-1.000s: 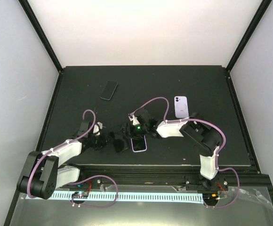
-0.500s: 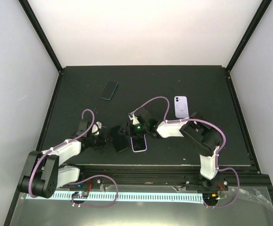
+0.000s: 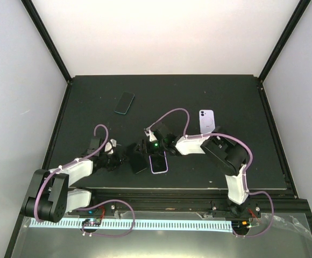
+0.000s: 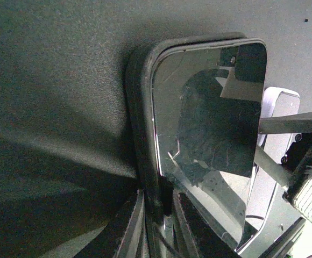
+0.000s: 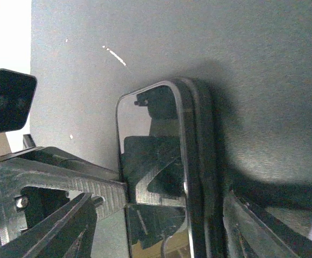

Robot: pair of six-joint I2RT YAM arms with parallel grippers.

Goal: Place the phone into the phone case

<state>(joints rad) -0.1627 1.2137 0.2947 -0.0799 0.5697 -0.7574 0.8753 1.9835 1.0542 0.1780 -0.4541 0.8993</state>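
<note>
The phone [image 4: 210,118] sat glass-up inside the dark rim of the phone case [image 4: 140,118]. Both were directly ahead of the left claw [image 4: 156,215], with their long axis running across in front of it. That claw was narrow and nipped the long left side of the case rim between its fingers [image 4: 137,220].

The right claw [image 5: 175,201] stood wide and astride the same pair, across the short axis. One finger stood clear of the glass edge on its left, and the other finger sat just beside the case rim on its right. I could not tell whether it was squeezing or only bracketing. Neither arm was nearer, since both were at the phone from opposite long sides.

I judged that the coming move turned on the double edge by the right claw's right finger. There the phone [image 5: 150,161] and the case [image 5: 201,161] showed as two stacked lips, which suggested that side was not fully seated and needed a push.

From overhead, the phone [image 3: 139,163] was only a dark sliver between the left claw [image 3: 125,161] and the right claw [image 3: 145,150], so its seating could not be read. That view did show a lilac-rimmed phone [image 3: 158,164] on the counter [image 3: 91,107], just past the held phone from the left claw. A lilac phone [image 3: 206,122] and a teal phone [image 3: 125,102] both lay well apart from the claws. The left wrist view caught only the edge of the lilac-rimmed one.
</note>
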